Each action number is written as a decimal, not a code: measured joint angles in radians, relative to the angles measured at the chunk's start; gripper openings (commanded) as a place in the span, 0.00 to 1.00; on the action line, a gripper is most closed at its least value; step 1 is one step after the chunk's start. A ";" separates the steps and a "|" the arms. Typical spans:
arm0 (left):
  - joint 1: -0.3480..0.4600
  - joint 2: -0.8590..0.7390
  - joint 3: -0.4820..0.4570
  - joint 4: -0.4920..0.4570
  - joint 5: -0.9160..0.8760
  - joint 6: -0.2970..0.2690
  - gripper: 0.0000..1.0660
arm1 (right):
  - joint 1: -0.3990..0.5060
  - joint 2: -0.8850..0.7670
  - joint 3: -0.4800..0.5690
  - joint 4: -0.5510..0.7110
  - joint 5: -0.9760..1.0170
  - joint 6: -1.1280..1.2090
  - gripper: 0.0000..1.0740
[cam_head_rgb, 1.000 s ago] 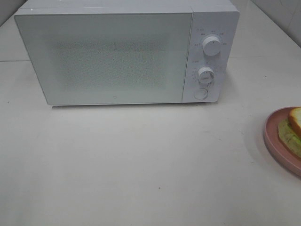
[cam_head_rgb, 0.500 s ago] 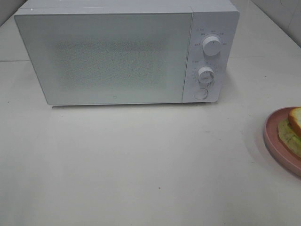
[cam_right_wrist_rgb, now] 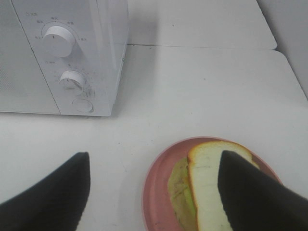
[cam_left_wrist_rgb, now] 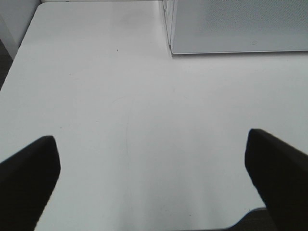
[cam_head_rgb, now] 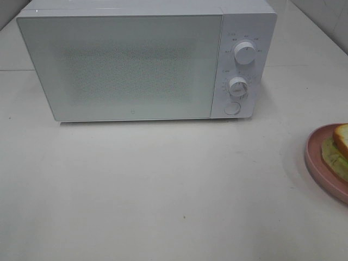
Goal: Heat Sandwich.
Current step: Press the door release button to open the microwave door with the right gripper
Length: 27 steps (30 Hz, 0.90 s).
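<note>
The sandwich (cam_head_rgb: pixel 338 148), white bread with a tan crust and green leaf filling, lies on a round pink plate (cam_head_rgb: pixel 314 157) at the table's right edge, partly cut off in the high view. In the right wrist view my right gripper (cam_right_wrist_rgb: pixel 154 159) hangs open above the table, one finger over the sandwich (cam_right_wrist_rgb: pixel 207 187) and plate (cam_right_wrist_rgb: pixel 150 195), touching neither. My left gripper (cam_left_wrist_rgb: pixel 150 144) is open over bare table to the left of the microwave (cam_left_wrist_rgb: pixel 240 24). Neither gripper shows in the high view.
A white microwave (cam_head_rgb: pixel 125 65) stands at the back of the table with its door shut. Two dials (cam_head_rgb: pixel 246 53) (cam_head_rgb: pixel 238 86) and a round button (cam_head_rgb: pixel 232 108) sit on its right panel. The white table (cam_head_rgb: pixel 163 190) stretches in front.
</note>
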 measured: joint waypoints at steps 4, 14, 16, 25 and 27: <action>0.000 0.000 0.000 0.000 0.000 0.000 0.94 | 0.000 0.056 0.000 0.000 -0.059 0.000 0.68; 0.000 0.000 0.000 0.000 0.000 0.000 0.94 | 0.000 0.183 0.000 0.001 -0.196 0.000 0.68; 0.000 0.000 0.000 0.000 0.000 0.000 0.94 | 0.000 0.223 0.000 0.001 -0.237 0.000 0.68; 0.000 0.000 0.000 0.000 0.000 0.000 0.94 | 0.002 0.365 0.000 0.001 -0.401 0.001 0.68; 0.000 0.000 0.000 0.000 0.000 0.000 0.94 | 0.003 0.380 0.000 0.001 -0.413 0.001 0.68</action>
